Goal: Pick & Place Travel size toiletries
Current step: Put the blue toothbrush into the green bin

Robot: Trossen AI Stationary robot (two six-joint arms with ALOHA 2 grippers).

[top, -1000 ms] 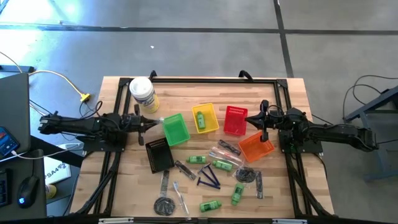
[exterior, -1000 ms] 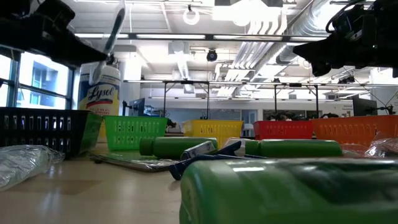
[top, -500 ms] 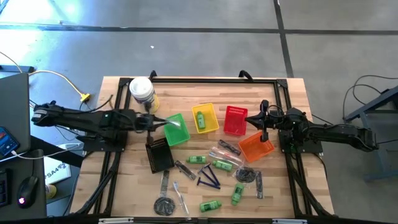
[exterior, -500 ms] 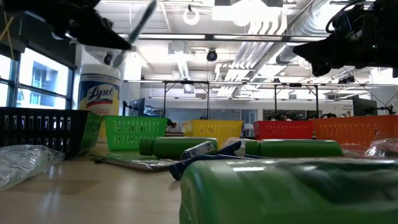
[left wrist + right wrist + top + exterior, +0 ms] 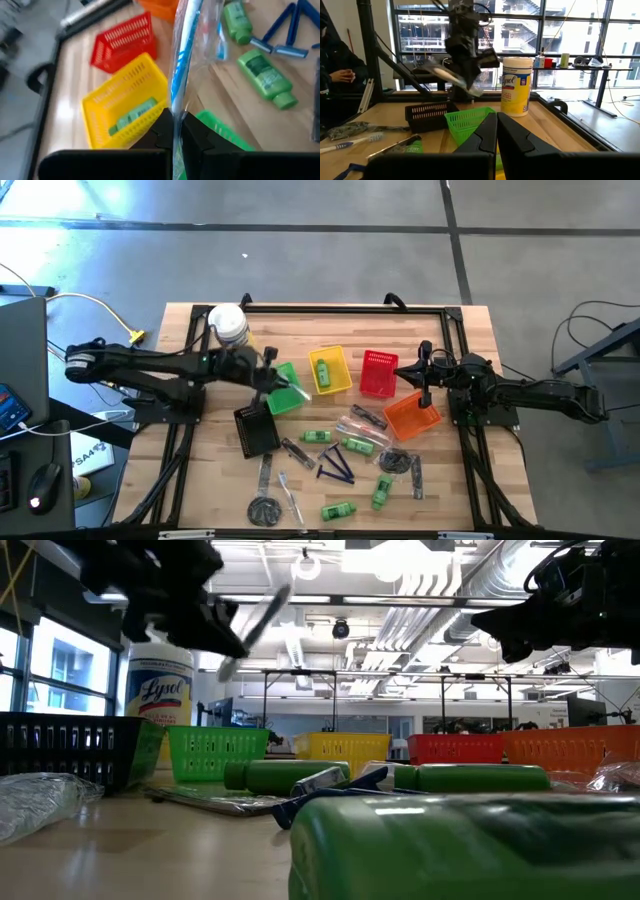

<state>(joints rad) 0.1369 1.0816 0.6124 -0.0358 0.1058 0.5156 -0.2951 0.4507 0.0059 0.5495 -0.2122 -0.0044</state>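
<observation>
My left gripper hangs over the green basket, shut on a clear-wrapped stick with a blue and white core. This stick also shows in the low view. Loose toiletries lie on the near half of the table: green mini bottles, blue razors, combs and a round piece. One green bottle lies in the yellow basket. My right gripper waits shut, raised beside the red basket and the orange basket. My left gripper pinches one end of the wrapped stick between its two fingers. The stick runs on past the fingertips, along the line of the fingers. The fingers slant down from the table's left side. The stick is lifted clear, tilted above the green basket.
A big white canister with a yellow label stands at the far left. A black basket sits near the green one. A dark frame runs round the tabletop. A person shows beyond the table in the right wrist view.
My left gripper has swung from beside the canister toward the table's right edge, sinking a little and rolling, and now hangs over the green basket. The wrapped stick has gone with it and has tipped from nearly upright to a slant.
</observation>
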